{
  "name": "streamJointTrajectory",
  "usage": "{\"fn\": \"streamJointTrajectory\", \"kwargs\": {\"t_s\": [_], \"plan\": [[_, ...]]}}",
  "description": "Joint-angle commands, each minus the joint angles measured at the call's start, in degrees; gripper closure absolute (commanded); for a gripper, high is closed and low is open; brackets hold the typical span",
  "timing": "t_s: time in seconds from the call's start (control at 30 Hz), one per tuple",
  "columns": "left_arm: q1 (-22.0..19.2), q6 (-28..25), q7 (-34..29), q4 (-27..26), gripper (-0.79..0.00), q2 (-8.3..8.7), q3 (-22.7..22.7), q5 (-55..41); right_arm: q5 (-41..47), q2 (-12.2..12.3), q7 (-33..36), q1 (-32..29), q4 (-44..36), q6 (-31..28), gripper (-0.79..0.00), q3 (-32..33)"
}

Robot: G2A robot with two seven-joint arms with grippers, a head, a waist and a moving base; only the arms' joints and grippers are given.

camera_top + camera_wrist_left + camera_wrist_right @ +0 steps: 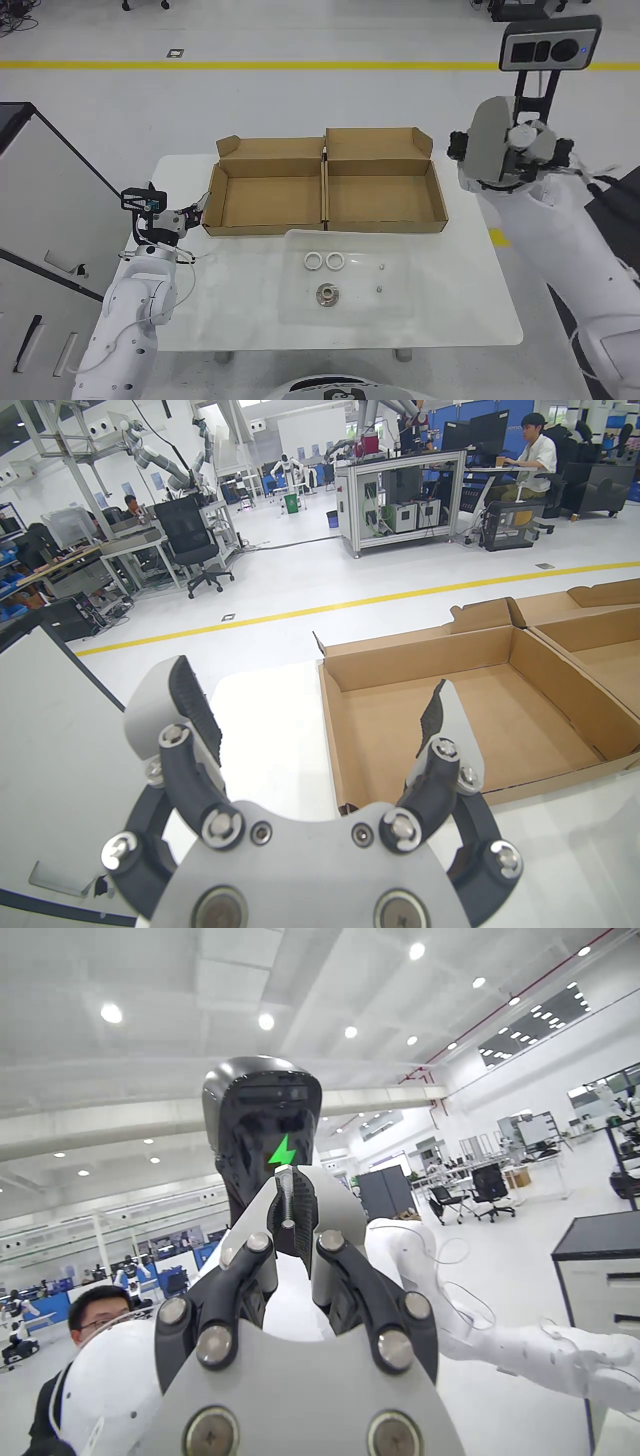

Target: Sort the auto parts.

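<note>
Clamping bolt (285, 1198) in my right gripper (292, 1176), axis along fingers, left gripper (310, 677) fingers apart, top view adds white rings (314, 262).

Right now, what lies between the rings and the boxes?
Nothing. In the top view, only bare tray separates the rings from the boxes.
</note>
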Motion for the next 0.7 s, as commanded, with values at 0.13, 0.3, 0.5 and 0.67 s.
{"fn": "streamJointTrajectory", "kwargs": {"t_s": [0.13,0.3,0.5,0.67], "plan": [[0.0,0.0,0.0,0.0,-0.785,0.00,0.0,0.0,5.1,-2.9,3.0,-2.1,0.3,3.0,0.000,2.6],[0.0,0.0,0.0,0.0,-0.785,0.00,0.0,0.0,-1.5,-4.7,4.1,-2.6,2.4,4.1,0.000,4.6],[0.0,0.0,0.0,0.0,-0.785,0.00,0.0,0.0,-12.2,-5.8,3.2,-3.3,4.3,3.2,0.000,6.3],[0.0,0.0,0.0,0.0,-0.785,0.00,0.0,0.0,-21.3,-6.1,1.9,-3.7,4.7,2.4,0.000,7.5]]}}
